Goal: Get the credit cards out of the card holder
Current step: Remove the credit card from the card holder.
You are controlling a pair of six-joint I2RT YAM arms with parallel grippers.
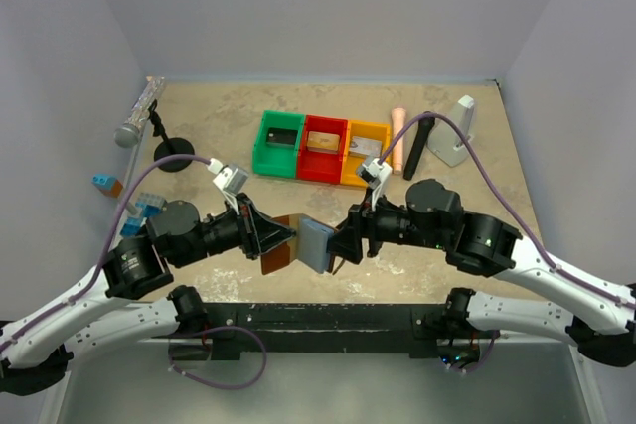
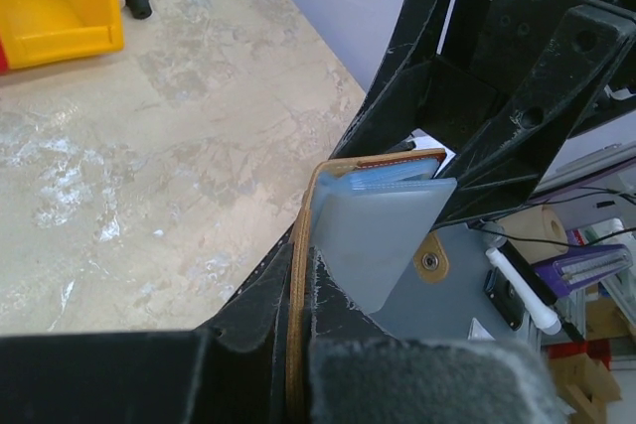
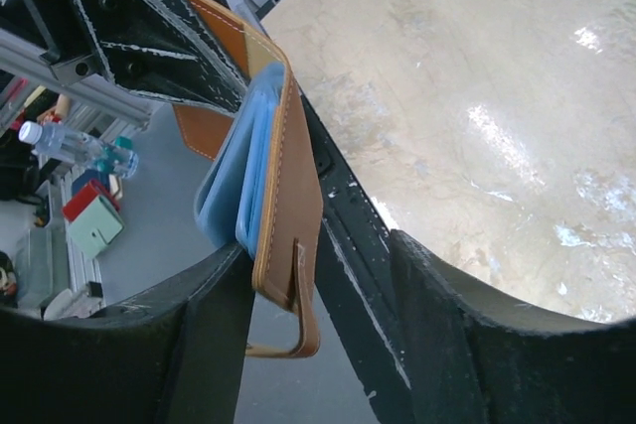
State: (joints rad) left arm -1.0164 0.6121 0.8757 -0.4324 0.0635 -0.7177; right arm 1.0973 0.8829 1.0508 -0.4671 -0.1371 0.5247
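The brown card holder (image 1: 314,243) hangs open above the table's near edge, held by my left gripper. My left gripper (image 1: 285,235) is shut on the thin brown cover edge (image 2: 294,345), and the grey-blue pocket panel (image 2: 383,235) stands just beyond it. My right gripper (image 1: 343,241) is closing around the other half, brown cover (image 3: 298,186) and blue pockets (image 3: 234,186), with a strap loop dangling below. A dark card (image 1: 283,136) lies in the green bin, a tan one (image 1: 324,140) in the red bin and a silvery one (image 1: 364,147) in the yellow bin. Whether any card sits in the pockets is hidden.
Green (image 1: 264,151), red (image 1: 316,168) and yellow (image 1: 350,176) bins stand in a row behind the grippers. A peach cylinder (image 1: 397,136), a black stick (image 1: 417,148) and a pale bottle (image 1: 457,131) lie to the right of them. A microphone (image 1: 139,116), a black round base (image 1: 175,159) and blue blocks (image 1: 149,208) are at the left.
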